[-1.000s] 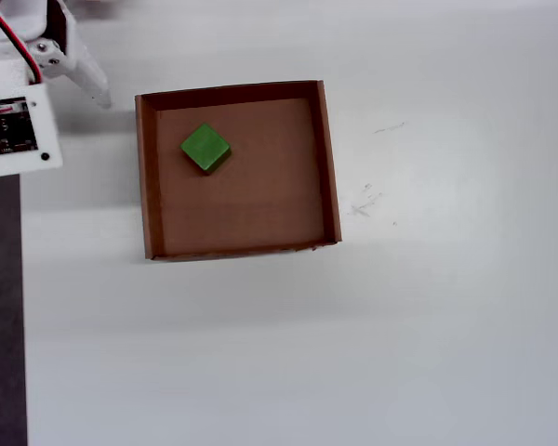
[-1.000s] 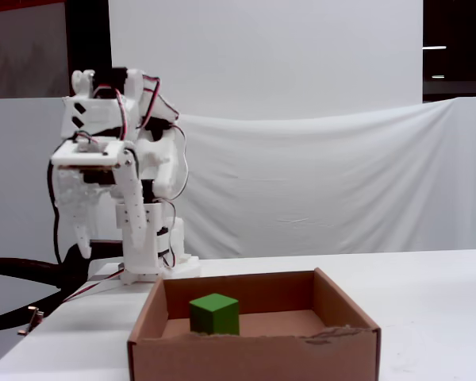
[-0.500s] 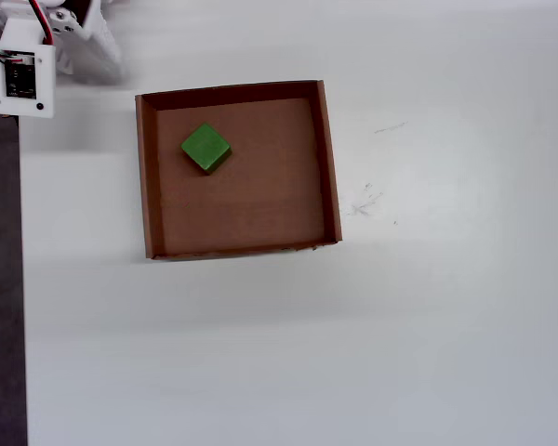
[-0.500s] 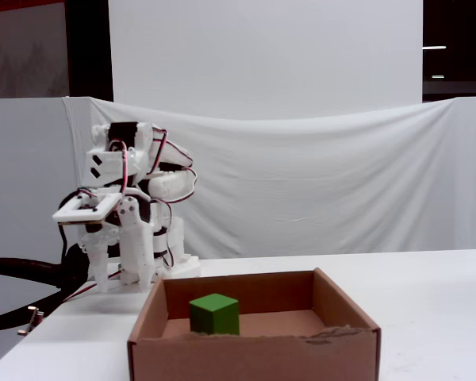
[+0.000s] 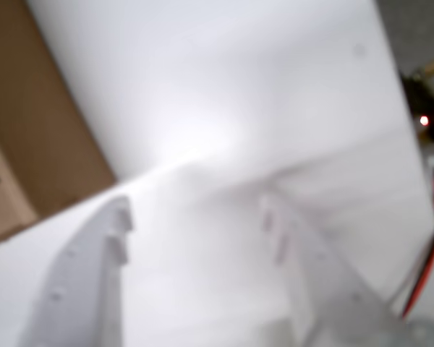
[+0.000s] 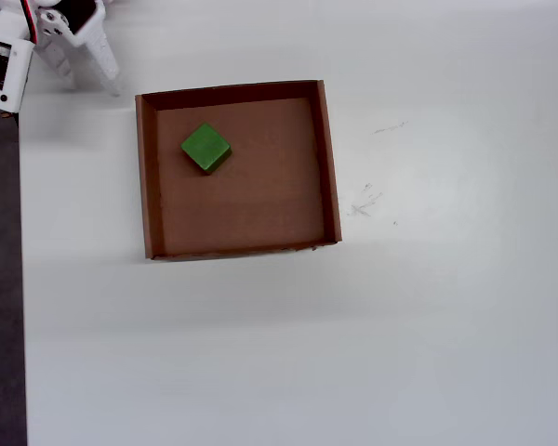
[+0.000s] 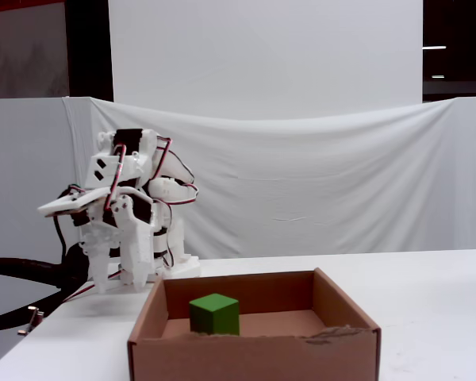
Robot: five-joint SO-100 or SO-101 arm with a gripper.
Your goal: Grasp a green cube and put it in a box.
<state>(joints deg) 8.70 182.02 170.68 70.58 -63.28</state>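
Green cube [image 6: 205, 147] sat on the box [image 6: 331, 167] floor near a corner — my pincer [image 5: 195, 217] was spread, empty, over the white surface [image 6: 400, 325].

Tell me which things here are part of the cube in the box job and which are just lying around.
Part of the job:
- green cube, resting on the box floor
- box, brown cardboard tray
- gripper, empty, jaws apart, away from the box

Just there:
- white table
- white cloth backdrop
- faint scratch marks on the table beside the box
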